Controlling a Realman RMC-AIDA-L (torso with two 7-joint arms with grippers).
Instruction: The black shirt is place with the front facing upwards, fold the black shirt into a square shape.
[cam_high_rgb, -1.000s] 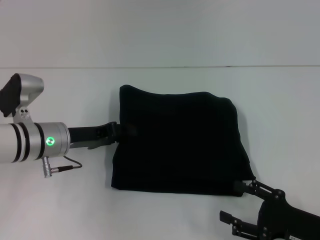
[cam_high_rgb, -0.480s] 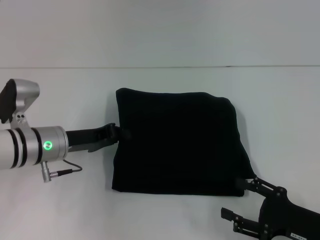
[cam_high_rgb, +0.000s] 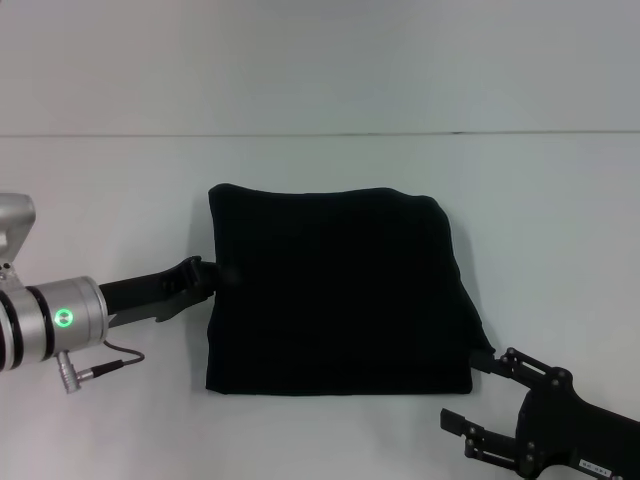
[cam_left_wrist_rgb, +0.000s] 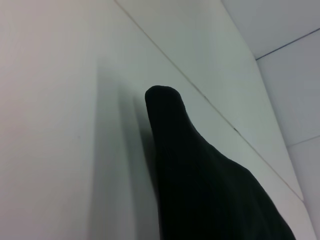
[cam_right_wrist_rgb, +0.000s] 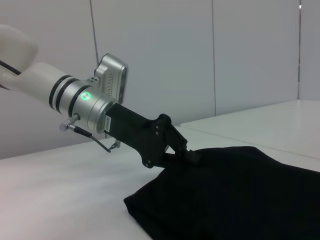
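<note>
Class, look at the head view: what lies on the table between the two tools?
The folded black shirt fills that stretch. The left tool meets its left edge, and the right tool sits at its near right corner. Nothing else lies between them on the white table.

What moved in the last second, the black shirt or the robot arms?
Both. The left gripper, its fingers shut on the left edge of the folded plain black cloth shirt, pulled back toward the robot's left and dragged the shirt that way across the white table. The right gripper stayed by the shirt's near right corner, open. The shirt kept its folded squarish shape.
</note>
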